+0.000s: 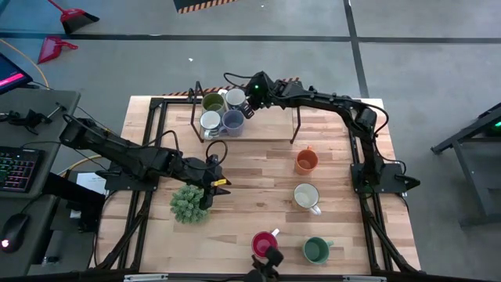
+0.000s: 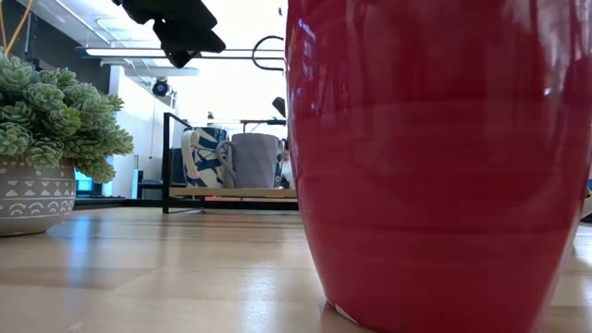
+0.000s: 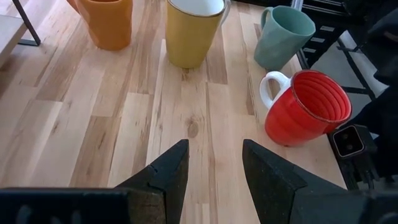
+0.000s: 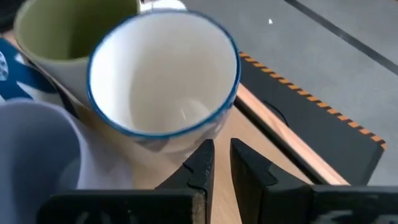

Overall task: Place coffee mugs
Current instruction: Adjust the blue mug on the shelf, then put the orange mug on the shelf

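Note:
Four mugs stand on the table's right half: orange (image 1: 306,161), cream (image 1: 306,196), dark green (image 1: 316,251) and red (image 1: 264,243). Four more crowd the black rack (image 1: 296,129) at the far edge: olive (image 1: 211,101), white with a blue rim (image 1: 235,97), another white (image 1: 210,121) and blue-grey (image 1: 232,120). My left gripper (image 1: 216,183) hovers open beside the plant; its wrist view shows it (image 3: 214,165) with the red mug (image 3: 308,106) ahead. My right gripper (image 1: 250,106) reaches over the rack and is nearly shut (image 4: 222,155) at the blue-rimmed mug (image 4: 161,81). My right gripper comes at the blue-rimmed white mug from the table's right side, slanting down. Its fingertips (image 4: 200,155) stand close together against the mug's lower wall (image 4: 180,140). No part of the mug lies between them. The mug stays among the others on the rack.
A bushy green plant in a patterned pot (image 1: 188,204) stands left of centre, close to my left gripper. The red mug (image 2: 435,157) fills the low view, with the plant (image 2: 46,157) at its left. Bare wood (image 1: 258,180) lies in the table's middle.

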You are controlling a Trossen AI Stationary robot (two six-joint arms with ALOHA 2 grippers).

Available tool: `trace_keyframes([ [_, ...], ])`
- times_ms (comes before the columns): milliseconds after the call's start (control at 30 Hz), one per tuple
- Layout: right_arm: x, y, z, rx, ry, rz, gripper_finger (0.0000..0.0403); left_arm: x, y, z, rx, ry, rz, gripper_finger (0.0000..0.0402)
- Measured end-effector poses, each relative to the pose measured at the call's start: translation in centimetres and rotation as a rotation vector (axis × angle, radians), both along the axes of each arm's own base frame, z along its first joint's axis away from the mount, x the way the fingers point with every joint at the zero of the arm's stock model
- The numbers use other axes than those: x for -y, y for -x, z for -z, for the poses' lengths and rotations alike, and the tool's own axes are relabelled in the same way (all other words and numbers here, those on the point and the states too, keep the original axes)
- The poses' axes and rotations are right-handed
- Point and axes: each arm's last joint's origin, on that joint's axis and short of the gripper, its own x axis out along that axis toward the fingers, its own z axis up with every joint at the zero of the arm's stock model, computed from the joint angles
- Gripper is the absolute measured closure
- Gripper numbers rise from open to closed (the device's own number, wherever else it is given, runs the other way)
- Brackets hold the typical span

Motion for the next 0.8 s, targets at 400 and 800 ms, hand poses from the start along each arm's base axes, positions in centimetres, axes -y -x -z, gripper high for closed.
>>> trace_keyframes([
  [400, 0.9, 0.8, -2.3, 0.003, 0.068, 0.118, 0.0366, 0.0, 0.0, 0.0, 0.001, 0.009, -0.006, 0.0261],
  [800, -4.8, 5.9, -11.8, 0.007, 0.022, -0.394, 0.0366, 0.0, 0.0, 0.0, 0.005, -0.005, -0.009, 0.0261],
])
